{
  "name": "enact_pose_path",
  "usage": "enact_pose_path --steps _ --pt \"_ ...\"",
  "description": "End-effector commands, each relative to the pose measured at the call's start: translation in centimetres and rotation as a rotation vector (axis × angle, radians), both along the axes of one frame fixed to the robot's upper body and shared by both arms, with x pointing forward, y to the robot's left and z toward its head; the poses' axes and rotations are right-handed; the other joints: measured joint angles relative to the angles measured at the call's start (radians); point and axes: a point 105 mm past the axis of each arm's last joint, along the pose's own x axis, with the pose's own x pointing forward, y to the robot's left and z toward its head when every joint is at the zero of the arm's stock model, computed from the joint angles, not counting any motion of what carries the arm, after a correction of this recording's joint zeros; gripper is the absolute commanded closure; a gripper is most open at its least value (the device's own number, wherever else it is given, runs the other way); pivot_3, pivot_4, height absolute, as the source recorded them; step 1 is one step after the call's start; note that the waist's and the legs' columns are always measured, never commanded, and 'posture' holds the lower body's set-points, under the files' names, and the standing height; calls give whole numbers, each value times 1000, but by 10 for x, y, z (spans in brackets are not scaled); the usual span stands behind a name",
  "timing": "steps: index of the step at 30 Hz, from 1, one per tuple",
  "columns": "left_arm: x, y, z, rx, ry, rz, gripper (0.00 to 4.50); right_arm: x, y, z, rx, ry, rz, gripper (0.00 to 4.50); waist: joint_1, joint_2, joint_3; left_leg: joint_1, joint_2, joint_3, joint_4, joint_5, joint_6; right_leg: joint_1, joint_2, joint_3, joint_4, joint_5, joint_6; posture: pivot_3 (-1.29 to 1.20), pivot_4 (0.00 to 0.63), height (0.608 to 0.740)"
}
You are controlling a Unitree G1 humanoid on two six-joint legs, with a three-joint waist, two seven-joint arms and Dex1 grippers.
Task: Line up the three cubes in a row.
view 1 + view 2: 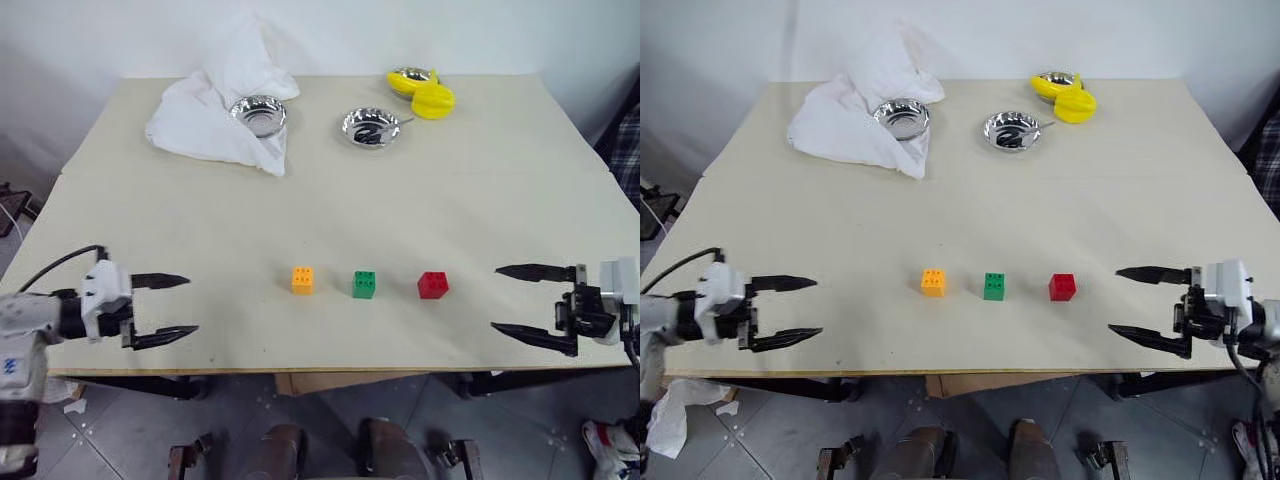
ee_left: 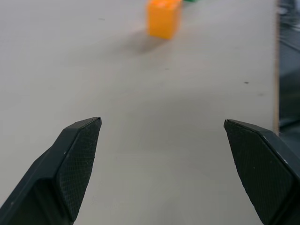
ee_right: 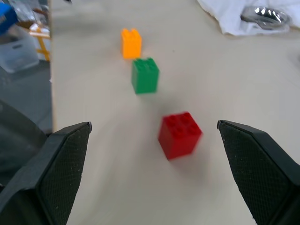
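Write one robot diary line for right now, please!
orange cube, green cube, red cube: in row | left gripper: open, empty | right gripper: open, empty

I can read no text, number or brand anywhere here. The one mark I find is a small blue logo on my left forearm casing (image 1: 10,366), too small for me to make out any letters. Nothing that lies on the counter (image 1: 330,215) carries a label or sign that I can read.
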Motion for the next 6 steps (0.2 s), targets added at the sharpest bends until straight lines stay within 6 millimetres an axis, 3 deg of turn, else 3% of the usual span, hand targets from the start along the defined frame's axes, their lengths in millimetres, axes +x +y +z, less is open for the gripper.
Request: enact_pose_path --steps 1,6 --pt "-3 -2 20 -28 -92 42 39 -1 -5 4 -20 -11 42 0 -1 0 0 0 0 0 0 0 0 1 0 0 0 0 0 0 150 740" --pt "-10 -7 14 -51 -76 72 39 5 -10 -1 -32 -4 21 0 -8 1 0 1 0 2 -2 0 0 -1 0 1 0 0 0 0 150 740"
